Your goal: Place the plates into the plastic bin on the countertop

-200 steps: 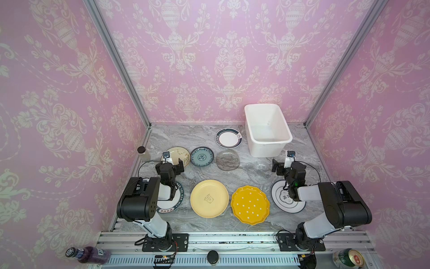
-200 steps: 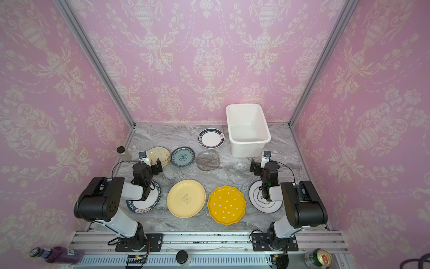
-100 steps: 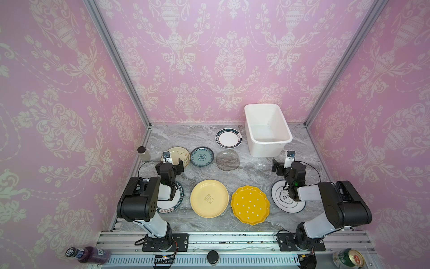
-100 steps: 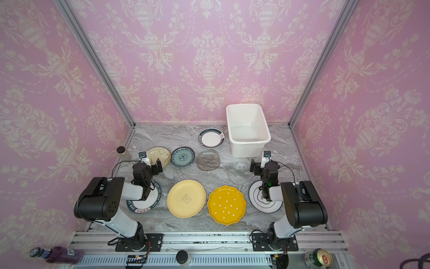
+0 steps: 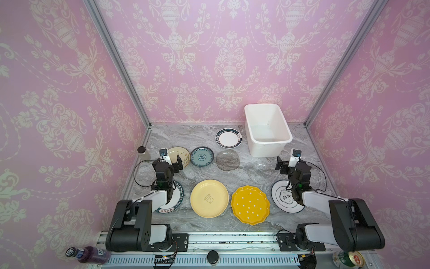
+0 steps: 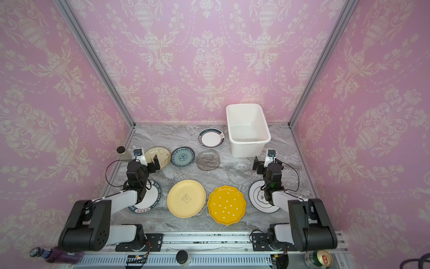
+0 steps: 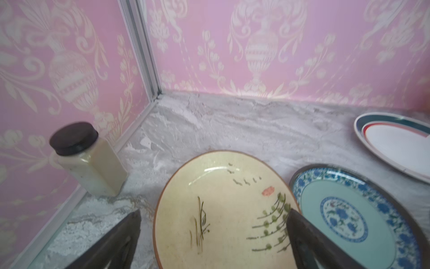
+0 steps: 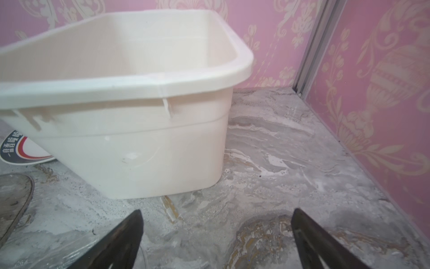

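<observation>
Both arms a little higher than a second ago, same spread of plates, same wide jaws. So no progress on the task, and seemingly no first pick begun.

Left pincer spread to its fullest and holding nothing, poised over the near rim of the cream plate with a painted boat by the left edge of the bench. In the left wrist view, one finger over bare marble, the other over that plate's side next to the teal floral plate.

Right pincer equally wide and empty, pointed at the near wall of the white plastic bin. Bin standing in the far right corner of the bench, nothing inside.

All nine plates flat on the bench, among them:
- pale yellow plate and dotted scalloped plate side by side at the near edge
- smoky glass plate mid-bench
- dark-rimmed white plate just left of the bin

Likeliest next: closing on the cream plate's rim. Thin edge lying flat, so a slip or a shove into the teal neighbour just beside it possible.
</observation>
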`<state>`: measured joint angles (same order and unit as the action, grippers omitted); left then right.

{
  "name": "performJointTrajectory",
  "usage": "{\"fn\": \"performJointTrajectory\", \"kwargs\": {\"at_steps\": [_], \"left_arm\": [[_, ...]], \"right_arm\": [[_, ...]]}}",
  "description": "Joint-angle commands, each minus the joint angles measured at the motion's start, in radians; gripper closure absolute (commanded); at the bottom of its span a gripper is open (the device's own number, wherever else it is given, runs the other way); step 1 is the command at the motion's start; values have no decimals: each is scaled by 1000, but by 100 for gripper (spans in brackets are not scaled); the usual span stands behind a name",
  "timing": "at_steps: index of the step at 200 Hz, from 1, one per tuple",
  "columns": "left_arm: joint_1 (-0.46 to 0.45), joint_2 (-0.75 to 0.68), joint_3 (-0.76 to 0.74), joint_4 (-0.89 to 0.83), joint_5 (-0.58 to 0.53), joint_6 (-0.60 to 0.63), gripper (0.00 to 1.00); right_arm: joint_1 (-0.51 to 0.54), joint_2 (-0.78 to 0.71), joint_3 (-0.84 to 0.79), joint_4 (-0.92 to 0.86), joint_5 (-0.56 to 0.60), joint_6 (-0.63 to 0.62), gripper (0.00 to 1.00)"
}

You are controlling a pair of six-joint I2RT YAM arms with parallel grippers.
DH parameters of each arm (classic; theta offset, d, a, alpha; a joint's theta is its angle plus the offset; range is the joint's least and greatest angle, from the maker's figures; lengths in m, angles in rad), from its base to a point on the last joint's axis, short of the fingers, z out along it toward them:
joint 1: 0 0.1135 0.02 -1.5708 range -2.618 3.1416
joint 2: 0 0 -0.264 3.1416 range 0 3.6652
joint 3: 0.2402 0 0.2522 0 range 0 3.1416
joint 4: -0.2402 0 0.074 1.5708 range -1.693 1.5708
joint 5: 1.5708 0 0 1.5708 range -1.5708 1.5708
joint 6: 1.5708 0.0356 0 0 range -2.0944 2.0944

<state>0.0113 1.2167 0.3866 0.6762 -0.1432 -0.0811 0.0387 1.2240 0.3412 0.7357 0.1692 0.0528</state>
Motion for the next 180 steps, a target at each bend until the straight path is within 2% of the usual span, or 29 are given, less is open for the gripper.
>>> {"fn": "performJointTrajectory", "kwargs": {"at_steps": [1,28,40,48,61,82,100,113,126,146,180], "left_arm": [[8,-187,109,-422,-31,-127,1],[8,-381,234,-805,-66,-333,1],[10,-437,316,-1032,-90,-526,1],[10,-454,354,-1158,-85,-633,1],[20,-479,407,-1281,3,-720,1],[23,-533,393,-1292,178,-780,1],[23,-556,402,-1322,250,-827,1],[22,-523,444,-1414,289,-834,1],[21,-465,488,-1520,361,-833,1],[-15,-362,533,-1673,447,-810,1],[-248,-293,503,-1713,394,-879,1]], "right_arm": [[18,-173,125,-381,107,40,0],[17,-323,315,-803,177,264,0],[10,-381,394,-1006,213,475,0],[-1,-417,440,-1107,190,563,0],[-28,-470,469,-1135,62,551,0],[-36,-505,486,-1148,-90,519,0],[-36,-444,556,-1236,-247,504,0],[-21,-369,618,-1316,-370,507,0],[41,-300,666,-1395,-425,517,0],[221,-230,703,-1450,-408,526,0],[500,-46,787,-1531,-394,539,5]]}}
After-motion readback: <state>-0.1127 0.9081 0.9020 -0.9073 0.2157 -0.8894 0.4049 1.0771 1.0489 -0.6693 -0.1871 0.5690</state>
